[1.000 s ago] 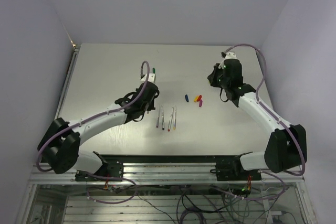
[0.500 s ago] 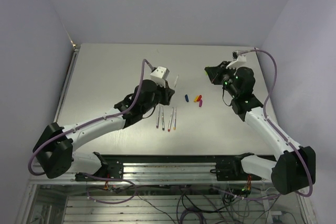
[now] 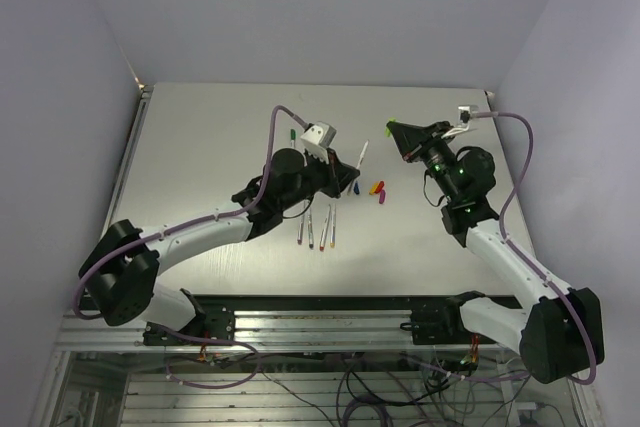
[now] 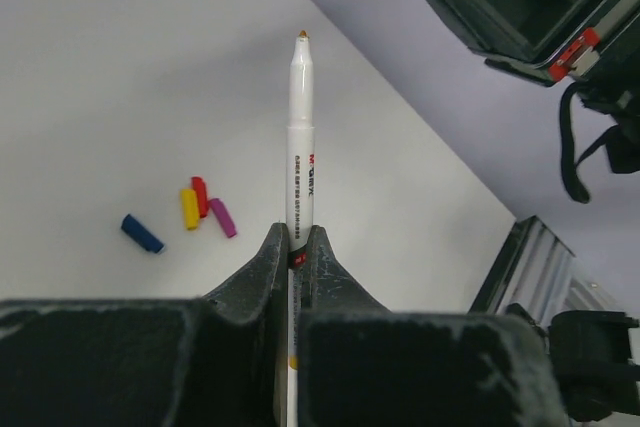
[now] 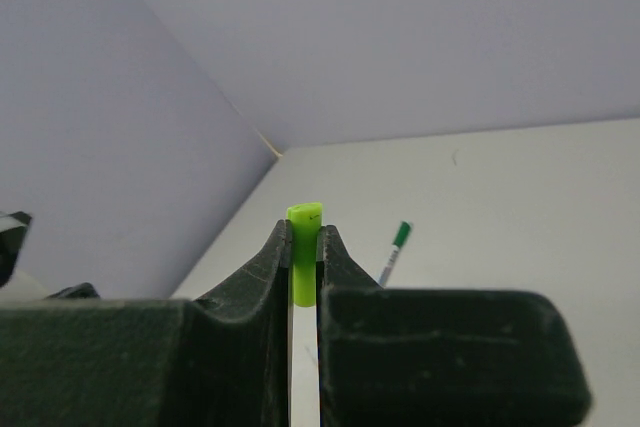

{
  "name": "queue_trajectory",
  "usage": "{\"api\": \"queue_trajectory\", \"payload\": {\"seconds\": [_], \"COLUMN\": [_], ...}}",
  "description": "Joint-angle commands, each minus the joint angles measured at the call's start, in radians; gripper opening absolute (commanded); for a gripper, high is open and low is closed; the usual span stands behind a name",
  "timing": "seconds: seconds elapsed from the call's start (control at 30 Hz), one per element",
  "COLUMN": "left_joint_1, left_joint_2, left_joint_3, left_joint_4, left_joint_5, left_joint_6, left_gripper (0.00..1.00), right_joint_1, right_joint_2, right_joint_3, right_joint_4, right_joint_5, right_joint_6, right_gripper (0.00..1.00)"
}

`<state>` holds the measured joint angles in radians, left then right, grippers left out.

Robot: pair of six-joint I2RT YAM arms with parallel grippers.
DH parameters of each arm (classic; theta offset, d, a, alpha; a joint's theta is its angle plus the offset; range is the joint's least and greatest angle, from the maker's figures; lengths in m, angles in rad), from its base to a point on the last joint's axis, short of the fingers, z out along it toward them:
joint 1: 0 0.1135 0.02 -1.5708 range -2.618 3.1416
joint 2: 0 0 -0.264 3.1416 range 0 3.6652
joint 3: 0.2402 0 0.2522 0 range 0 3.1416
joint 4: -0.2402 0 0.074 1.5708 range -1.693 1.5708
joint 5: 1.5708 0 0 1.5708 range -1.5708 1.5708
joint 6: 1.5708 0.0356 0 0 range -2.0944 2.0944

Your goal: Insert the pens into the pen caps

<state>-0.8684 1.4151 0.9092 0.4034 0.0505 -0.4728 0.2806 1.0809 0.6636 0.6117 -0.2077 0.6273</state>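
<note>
Left gripper (image 4: 298,239) clamped on a pen (image 4: 301,137), right gripper (image 5: 304,234) pinching the green cap (image 5: 304,215) at centre frame: next you align tip with cap.

The pen (image 4: 300,137) in the left gripper (image 4: 298,245) has a smooth, faintly glossy white plastic barrel with printed lettering. That gripper looks like matt black plastic, slightly grainy, as does the right gripper (image 5: 303,235), which pinches a smooth green plastic cap (image 5: 304,255). Below them the bench (image 4: 110,77) is matt and pale.
</note>
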Motion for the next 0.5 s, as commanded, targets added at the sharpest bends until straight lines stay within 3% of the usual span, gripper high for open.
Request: {"api": "queue_trajectory", "payload": {"seconds": [0.0,0.47], "left_joint_1": [-0.010,-0.023], "left_joint_2": [0.012,0.038], "left_joint_3": [0.045,0.069], "left_joint_4": [0.105,0.123], "left_joint_5": [0.069,0.103], "left_joint_6": [-0.053,-0.060], "left_gripper": [0.07,0.07], "right_joint_1": [-0.001,0.007], "right_joint_2": [-0.009,0.023], "right_joint_3": [-0.038,-0.058], "right_joint_4": [0.195,0.261], "right_joint_5": [-0.029,-0.062], "right_joint_6": [0.090,0.148], "right_gripper": [0.00,0.00]}}
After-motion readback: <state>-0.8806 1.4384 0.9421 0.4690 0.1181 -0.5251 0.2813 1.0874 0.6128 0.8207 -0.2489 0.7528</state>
